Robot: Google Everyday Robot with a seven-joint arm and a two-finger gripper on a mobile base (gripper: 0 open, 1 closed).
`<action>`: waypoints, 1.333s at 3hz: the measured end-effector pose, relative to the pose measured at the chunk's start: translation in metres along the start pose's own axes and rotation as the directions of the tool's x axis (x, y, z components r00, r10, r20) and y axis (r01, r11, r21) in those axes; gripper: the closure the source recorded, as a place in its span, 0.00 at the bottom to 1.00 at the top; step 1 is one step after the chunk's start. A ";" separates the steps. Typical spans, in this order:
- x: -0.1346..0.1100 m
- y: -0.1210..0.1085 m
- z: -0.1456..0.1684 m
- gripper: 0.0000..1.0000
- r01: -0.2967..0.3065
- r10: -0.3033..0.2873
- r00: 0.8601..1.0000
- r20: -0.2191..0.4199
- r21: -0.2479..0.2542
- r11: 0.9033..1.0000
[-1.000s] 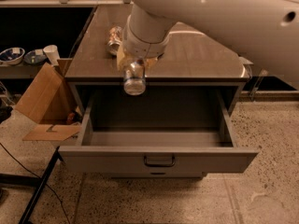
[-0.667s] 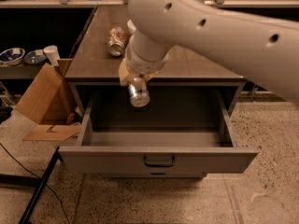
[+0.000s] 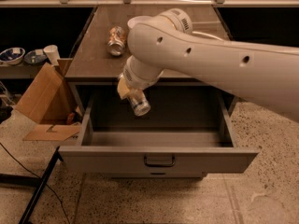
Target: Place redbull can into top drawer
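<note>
Far left: a low shelf with two bowls [image 3: 12,55] and a white cup [image 3: 50,53] just beside them. Below that, an open cardboard box [image 3: 43,93] leans at the left side of the bench, with a loose cardboard flap [image 3: 51,132] flat on the floor. A dark stand leg [image 3: 41,186] and a thin cable [image 3: 18,164] cross the floor at bottom left.

The bench [image 3: 91,59] has a dark brown top. An orange-tan can [image 3: 117,40] lies on its side toward the back left, well apart from the tool.

The tool [image 3: 132,96] hangs just in front of the bench's front edge, over the left-centre of the open drawer. Its fingers are clamped onto the redbull can [image 3: 140,105]. One tan pad [image 3: 123,87] shows against the can's upper left side; the other finger is hidden behind the wrist. The can is gripped by its upper part and tilted, silver end pointing down and right, toward the camera. It is in the air above the drawer cavity, not touching the drawer's floor or walls.

Below it, the top drawer [image 3: 103,158] is pulled well out. It is grey, with its inner floor and side walls in view. A small dark pull handle [image 3: 159,161] sits at the centre of the flat front panel.

The white arm [image 3: 219,64] enters from the right edge, crosses over the right half of the bench and bends down into the wrist. The speckled floor [image 3: 266,171] lies to the right of the drawer.
</note>
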State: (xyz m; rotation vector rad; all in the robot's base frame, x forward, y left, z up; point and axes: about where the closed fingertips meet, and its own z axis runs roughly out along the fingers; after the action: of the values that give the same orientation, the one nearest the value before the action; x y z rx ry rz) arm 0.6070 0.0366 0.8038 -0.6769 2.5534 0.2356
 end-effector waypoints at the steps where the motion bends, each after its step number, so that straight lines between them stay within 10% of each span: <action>1: 0.008 0.015 0.023 1.00 0.106 -0.106 0.994 0.015 0.012 0.994; 4: 0.042 0.041 0.072 0.99 0.367 -0.369 0.929 0.021 0.065 0.928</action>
State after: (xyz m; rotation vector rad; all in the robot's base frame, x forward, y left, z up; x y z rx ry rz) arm 0.5837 0.0744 0.7224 -1.0995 2.3341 0.0410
